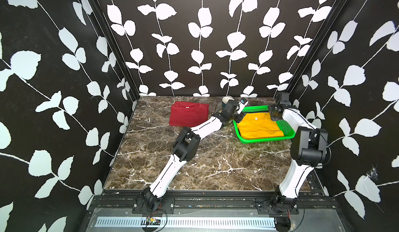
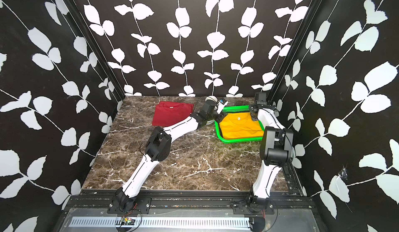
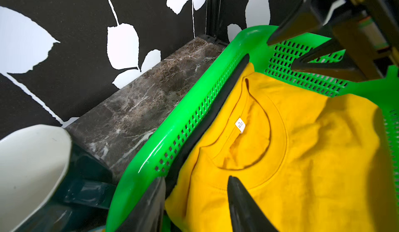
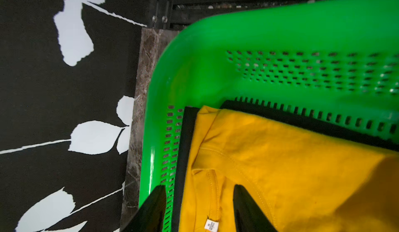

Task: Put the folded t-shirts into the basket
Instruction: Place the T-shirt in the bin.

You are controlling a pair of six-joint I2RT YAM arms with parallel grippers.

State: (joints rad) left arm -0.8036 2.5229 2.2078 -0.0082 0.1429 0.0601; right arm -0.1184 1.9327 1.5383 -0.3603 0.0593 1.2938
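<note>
The green basket [image 1: 266, 140] sits at the far right of the marble table [image 1: 194, 161]. Inside it we see the yellow t-shirt [image 1: 259, 126] lying flat on the black t-shirt [image 3: 230, 84], of which only a dark edge shows along 2 walls. The red t-shirt [image 1: 188, 114] rests folded on the table, well apart from the basket. The left gripper [image 3: 195, 178] hangs at the basket's left wall with its jaws parted, 1 finger at the rim and 1 above the yellow collar, holding nothing. The right gripper [image 4: 198, 185] stands over the basket's far side, its jaws likewise parted and clamping nothing. A dark green mug [image 1: 225, 101] stands just beside the basket's far left corner.
</note>
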